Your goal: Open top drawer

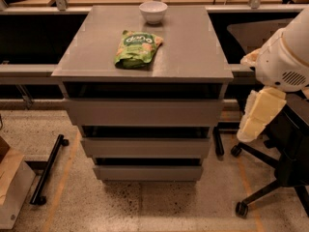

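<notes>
The top drawer (143,111) is the widest grey front, just under the cabinet's top, with a dark gap above it. Two narrower grey drawer fronts (146,147) sit below it. My gripper (249,129) is the cream-coloured part hanging down from the white arm (285,62) at the right. It hangs off the cabinet's right side, about level with the top drawer front, and touches nothing.
A green snack bag (137,47) and a white bowl (153,11) lie on the cabinet top (193,52). A black office chair (285,168) stands at the right behind the arm. A black wheeled bar (47,170) and a cardboard box (12,185) are on the floor at the left.
</notes>
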`<state>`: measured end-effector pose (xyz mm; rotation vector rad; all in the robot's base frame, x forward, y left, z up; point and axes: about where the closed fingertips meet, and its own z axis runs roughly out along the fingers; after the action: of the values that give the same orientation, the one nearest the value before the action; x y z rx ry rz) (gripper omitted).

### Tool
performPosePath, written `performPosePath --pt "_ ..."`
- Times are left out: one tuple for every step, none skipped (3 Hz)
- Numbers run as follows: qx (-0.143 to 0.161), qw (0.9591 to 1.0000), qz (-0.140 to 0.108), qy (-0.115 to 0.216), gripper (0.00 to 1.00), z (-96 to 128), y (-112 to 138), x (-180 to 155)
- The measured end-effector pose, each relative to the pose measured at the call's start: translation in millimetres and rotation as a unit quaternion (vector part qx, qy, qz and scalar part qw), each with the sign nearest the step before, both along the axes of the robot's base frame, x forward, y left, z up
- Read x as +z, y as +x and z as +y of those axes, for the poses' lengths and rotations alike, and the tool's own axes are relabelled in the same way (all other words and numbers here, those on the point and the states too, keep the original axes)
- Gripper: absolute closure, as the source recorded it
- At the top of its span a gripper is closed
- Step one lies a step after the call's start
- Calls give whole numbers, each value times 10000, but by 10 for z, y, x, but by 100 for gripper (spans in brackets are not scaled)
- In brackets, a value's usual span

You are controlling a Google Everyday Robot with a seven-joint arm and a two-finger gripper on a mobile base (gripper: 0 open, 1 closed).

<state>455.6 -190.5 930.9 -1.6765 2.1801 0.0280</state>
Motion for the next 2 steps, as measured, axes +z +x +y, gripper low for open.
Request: performPosePath --pt "190 9997 172 -34 0 156 60 -290" --pt "314 9975 585 224 0 324 404 -953"
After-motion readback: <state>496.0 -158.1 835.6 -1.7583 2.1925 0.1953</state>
